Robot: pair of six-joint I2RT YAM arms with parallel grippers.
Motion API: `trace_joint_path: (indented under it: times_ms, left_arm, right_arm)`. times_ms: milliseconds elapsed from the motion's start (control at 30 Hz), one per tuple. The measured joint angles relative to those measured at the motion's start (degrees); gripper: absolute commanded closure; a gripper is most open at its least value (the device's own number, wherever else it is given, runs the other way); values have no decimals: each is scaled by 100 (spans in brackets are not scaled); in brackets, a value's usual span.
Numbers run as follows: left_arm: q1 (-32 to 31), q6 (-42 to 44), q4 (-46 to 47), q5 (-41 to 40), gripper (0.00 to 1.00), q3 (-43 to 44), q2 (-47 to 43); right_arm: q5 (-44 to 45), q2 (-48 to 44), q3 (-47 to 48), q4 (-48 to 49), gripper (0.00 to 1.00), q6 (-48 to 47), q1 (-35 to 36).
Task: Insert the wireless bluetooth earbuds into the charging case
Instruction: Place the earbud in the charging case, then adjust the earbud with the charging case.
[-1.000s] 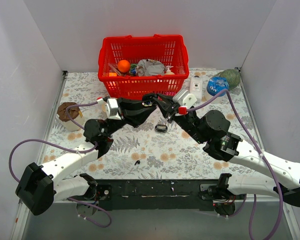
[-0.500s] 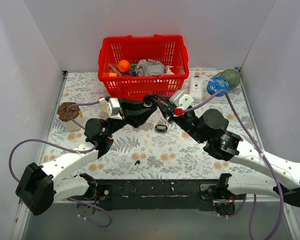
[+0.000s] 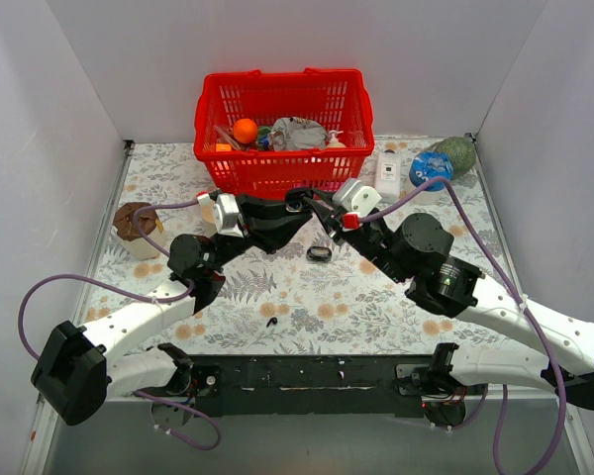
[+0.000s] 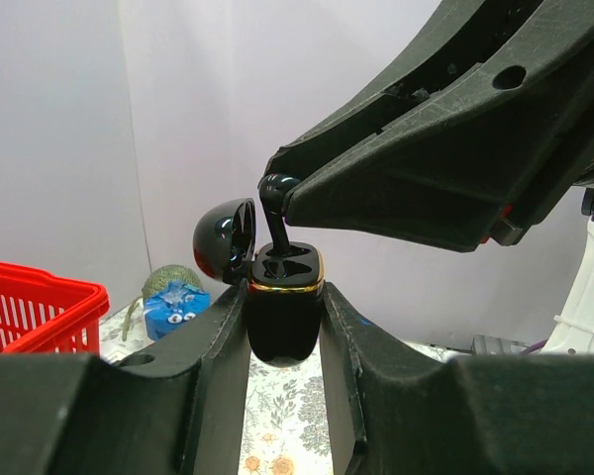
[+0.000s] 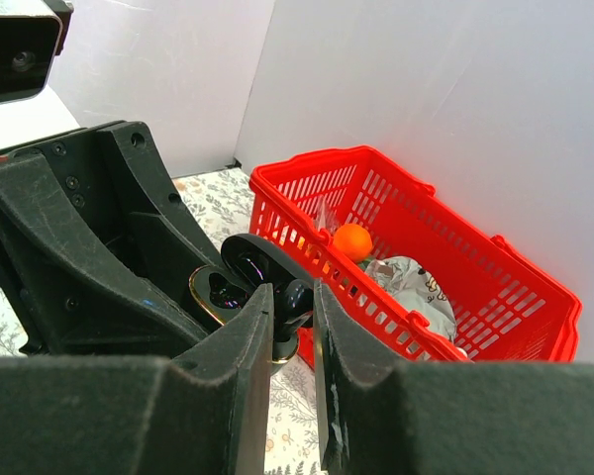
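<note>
Black speck first: a loose earbud (image 3: 271, 322) lies alone on the floral table cover (image 3: 426, 327), close to my bases and well apart from everything else, not picked up yet. A little further out is a small dark ring-shaped thing (image 3: 319, 253) on the cover. I can't tell what it is, and it's not in play. Above and beyond that my two arms meet in the air. My left pincer (image 4: 282, 297) is clamped on the charging case (image 4: 285, 332), one finger on each side. The case is upright and off the table, with its lid (image 4: 223, 237) flipped open to one side and the gold-rimmed top facing up. My right pincer (image 5: 289, 297) is closed on the held earbud (image 4: 273, 213), pinching the head with the stem pointing down. The stem tip is right at the mouth of one slot, touching or just entering. The body is clearly above the rim, so it's not seated. The other slot looks empty from the left wrist view. By my read the task is under halfway: case open and presented, first bud aligned but not dropped in, second bud untouched on the cover, lid to close after if needed. The red basket (image 3: 277, 173) of odds and ends sits just behind the meeting point, not involved.
</note>
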Motion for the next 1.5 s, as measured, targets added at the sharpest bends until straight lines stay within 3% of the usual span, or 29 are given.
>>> trace_joint_path:
  times_ms: [100, 267, 733, 833, 900, 967, 1200, 1500]
  left_arm:
    - [-2, -2, 0, 7, 100, 0, 7]
    - [-2, -4, 0, 9, 100, -4, 9]
    - [-2, -9, 76, -59, 100, -9, 61]
    - [-2, -15, 79, -59, 100, -9, 74]
    - [-2, -20, 109, -92, 100, -9, 76]
    - [-2, -17, 160, -98, 100, -9, 76]
    - [-2, -20, 223, -175, 100, -57, 74]
    - [-2, -22, 232, -192, 100, -258, -50]
  right_arm:
    - [2, 0, 7, -31, 84, 2, 0]
    - [2, -2, 9, -46, 74, 4, 0]
    - [-52, 7, 66, -310, 56, 125, 4]
    - [-50, 2, 66, -310, 44, 170, 4]
    - [-50, -9, 66, -343, 25, 225, 4]
    - [-33, -13, 70, -343, 13, 330, 4]
    - [238, -131, 374, -496, 7, 761, 4]
    - [1043, -796, 153, -188, 11, 1119, -92]
